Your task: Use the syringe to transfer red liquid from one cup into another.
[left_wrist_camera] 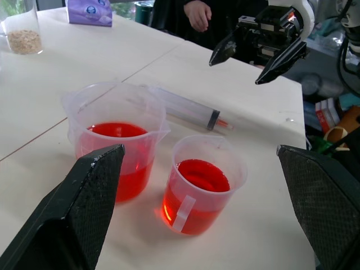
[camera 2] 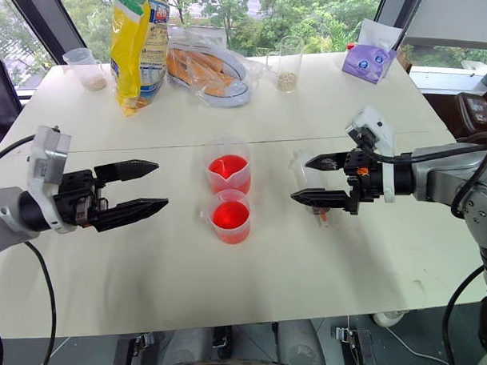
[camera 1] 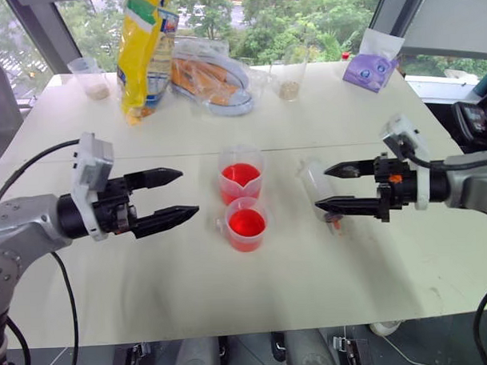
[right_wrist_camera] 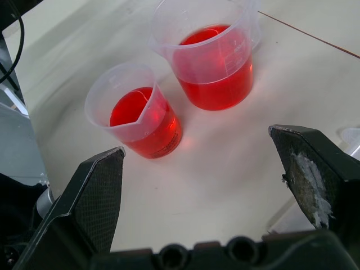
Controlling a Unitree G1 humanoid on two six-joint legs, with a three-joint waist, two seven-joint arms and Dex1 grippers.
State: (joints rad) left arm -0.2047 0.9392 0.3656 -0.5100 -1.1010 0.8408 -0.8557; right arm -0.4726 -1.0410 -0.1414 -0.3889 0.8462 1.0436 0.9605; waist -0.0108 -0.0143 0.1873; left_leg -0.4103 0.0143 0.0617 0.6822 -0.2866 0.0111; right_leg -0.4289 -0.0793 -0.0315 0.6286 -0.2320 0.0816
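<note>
The taller clear cup (camera 1: 241, 176) stands at the table's middle, about half full of red liquid (camera 1: 240, 174). Just in front of it is the shorter cup (camera 1: 246, 224) with a side tab, also holding red liquid. To their right the syringe (left_wrist_camera: 188, 108) lies flat on the table, its orange-red tip toward the near edge. Above the syringe hovers my right gripper (camera 1: 321, 187), open, with nothing in it. Left of the cups my left gripper (camera 1: 188, 192) is open and empty, pointing at them.
Along the far edge of the white table (camera 1: 191, 288) are a yellow bag (camera 1: 143, 50), a clear bag of orange items (camera 1: 212, 79), two clear cups with beige grains (camera 1: 92, 76) (camera 1: 288, 77) and a purple pack (camera 1: 370, 68). A person's hand (left_wrist_camera: 197, 14) is beyond the table.
</note>
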